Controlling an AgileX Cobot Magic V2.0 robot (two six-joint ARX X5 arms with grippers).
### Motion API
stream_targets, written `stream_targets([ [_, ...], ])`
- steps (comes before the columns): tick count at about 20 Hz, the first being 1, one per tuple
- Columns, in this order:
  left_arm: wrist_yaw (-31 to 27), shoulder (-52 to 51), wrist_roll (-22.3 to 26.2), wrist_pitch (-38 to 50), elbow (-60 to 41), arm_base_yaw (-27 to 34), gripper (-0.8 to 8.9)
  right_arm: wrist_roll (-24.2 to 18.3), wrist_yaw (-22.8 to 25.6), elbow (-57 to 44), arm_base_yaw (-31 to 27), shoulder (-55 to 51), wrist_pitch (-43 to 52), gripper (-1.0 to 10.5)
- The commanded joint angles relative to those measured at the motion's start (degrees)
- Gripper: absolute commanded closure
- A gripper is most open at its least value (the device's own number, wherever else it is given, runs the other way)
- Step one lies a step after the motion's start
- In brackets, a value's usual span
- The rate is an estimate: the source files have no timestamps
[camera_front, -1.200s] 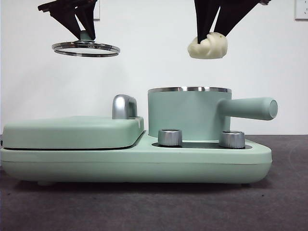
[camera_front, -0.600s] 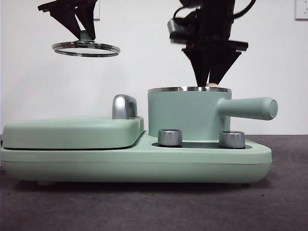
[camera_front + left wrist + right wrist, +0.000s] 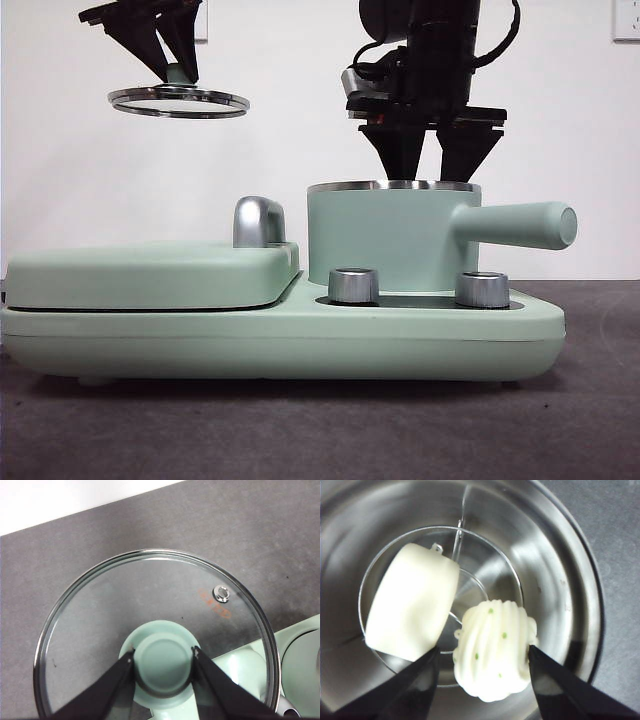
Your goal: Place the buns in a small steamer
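Observation:
The mint-green small steamer (image 3: 390, 240) stands on the right of the cooker base. In the right wrist view its steel inside (image 3: 560, 555) holds both buns on a wire rack: the smooth cream-white bun (image 3: 412, 602) and the ridged bun with green dots (image 3: 495, 647), side by side. My right gripper (image 3: 430, 175) reaches down into the steamer's mouth with its jaws spread open on either side of the ridged bun (image 3: 484, 652). My left gripper (image 3: 178, 70) is shut on the green knob (image 3: 162, 665) of the glass lid (image 3: 178, 100), holding it high at the upper left.
The flat mint-green griddle cover (image 3: 150, 275) with its chrome handle (image 3: 258, 220) lies left of the steamer. Two steel knobs (image 3: 353, 285) (image 3: 482, 289) sit on the base (image 3: 280, 345). The steamer's long handle (image 3: 520, 225) points right. The table (image 3: 320, 430) is dark grey.
My right gripper came down from above with the ridged bun into the steamer's mouth, then spread its jaws and let the bun go inside. The left gripper and lid have not moved.

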Motion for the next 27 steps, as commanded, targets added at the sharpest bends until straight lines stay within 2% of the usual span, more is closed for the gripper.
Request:
stream_targets([
  [1, 0.07, -0.57, -0.52, 1.27, 2.36, -0.20, 7.35, -0.22, 0.20, 1.42, 0.24, 1.62, 0.33, 6.6],
  [5, 0.07, -0.57, -0.68, 1.31, 2.36, -0.20, 7.35, -0.20, 0.17, 3.06, 0.24, 1.14, 0.02, 6.6],
  [10, 0.07, -0.57, -0.90, 1.29, 2.36, -0.20, 7.35, -0.20, 0.09, 12.66, 0.24, 0.77, -6.12, 5.1],
  [13, 0.07, -0.57, -0.98, 1.27, 2.36, -0.31, 7.35, -0.22, 0.02, 18.97, 0.26, 0.15, -12.39, 5.1],
  [16, 0.07, -0.57, -1.09, 1.25, 2.36, -1.14, 7.35, -0.26, -0.37, 19.45, 0.24, -3.28, -13.38, 5.1],
  [21, 0.07, -0.57, -1.16, 1.03, 2.36, -3.67, 7.35, -0.26, -1.77, 13.16, 0.37, -15.45, -13.42, 5.1],
  [27, 0.07, -0.57, -1.27, 1.01, 2.36, -8.57, 7.35, -0.17, -1.99, -5.27, 0.48, -39.30, -13.35, 5.1],
])
